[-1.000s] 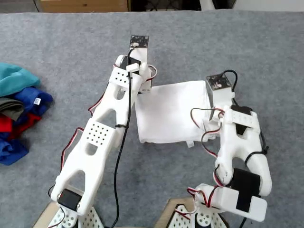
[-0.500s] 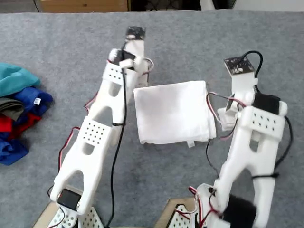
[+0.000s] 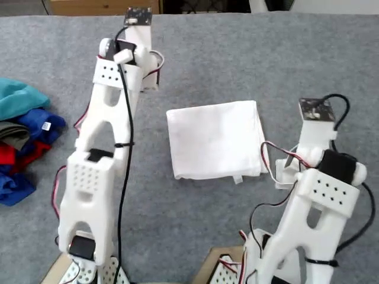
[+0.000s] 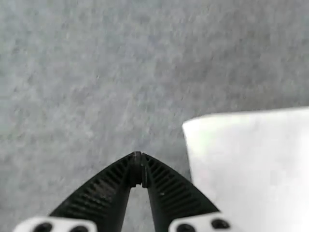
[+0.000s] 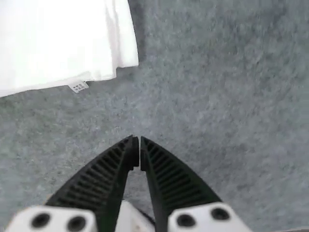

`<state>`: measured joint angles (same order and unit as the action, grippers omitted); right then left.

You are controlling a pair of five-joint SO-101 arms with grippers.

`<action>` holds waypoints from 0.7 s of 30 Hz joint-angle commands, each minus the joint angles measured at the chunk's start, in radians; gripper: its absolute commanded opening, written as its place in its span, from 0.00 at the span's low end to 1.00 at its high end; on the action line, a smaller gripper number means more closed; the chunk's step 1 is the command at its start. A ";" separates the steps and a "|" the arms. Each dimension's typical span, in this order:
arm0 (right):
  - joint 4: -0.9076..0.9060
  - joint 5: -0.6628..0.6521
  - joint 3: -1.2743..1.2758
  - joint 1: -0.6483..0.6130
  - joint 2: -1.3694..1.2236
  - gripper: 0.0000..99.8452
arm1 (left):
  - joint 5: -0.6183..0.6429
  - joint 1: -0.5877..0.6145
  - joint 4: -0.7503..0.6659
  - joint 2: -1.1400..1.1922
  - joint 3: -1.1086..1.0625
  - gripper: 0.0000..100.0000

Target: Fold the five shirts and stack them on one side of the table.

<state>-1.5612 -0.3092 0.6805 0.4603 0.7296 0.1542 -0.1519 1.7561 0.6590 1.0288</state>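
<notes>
TABLETOP, FROM ABOVE: A folded shirt (image 3: 216,139) lies flat near the middle of the table (image 3: 284,53), between my two arms. My left arm (image 3: 109,89) stretches along the shirt's left side. My left gripper (image 4: 137,166) is over bare table just off the shirt's far left corner, apart from the cloth. My right arm (image 3: 325,192) stands to the shirt's right. My right gripper (image 5: 135,147) is over bare table off the near right corner, not touching it, near the small tag (image 5: 78,87) that juts from the shirt's near edge. A heap of loose shirts (image 3: 21,142) sits at the table's left edge, well apart from the folded one.
</notes>
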 commanded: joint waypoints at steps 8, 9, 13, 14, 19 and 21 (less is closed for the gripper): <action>-0.012 0.437 -0.096 -0.206 -0.222 0.16 | -0.014 0.082 -0.502 -0.393 -1.030 0.03; -0.002 0.477 -0.114 -0.229 -0.257 0.20 | -0.014 0.087 -0.571 -0.425 -1.122 0.03; 0.077 0.572 -0.174 -0.287 -0.395 0.30 | -0.018 0.137 -0.865 -0.529 -1.403 0.03; 0.101 0.586 -0.186 -0.296 -0.429 0.32 | -0.020 0.160 -0.924 -0.546 -1.442 0.03; 0.209 0.683 -0.237 -0.307 -0.601 0.38 | -0.020 0.205 -0.997 -0.554 -1.481 0.03; 0.230 0.695 -0.263 -0.313 -0.665 0.40 | -0.020 0.200 -0.997 -0.554 -1.481 0.03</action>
<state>-1.3725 0.3567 0.4826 0.1672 0.1297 0.1419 0.0399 0.7818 0.1619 -0.4519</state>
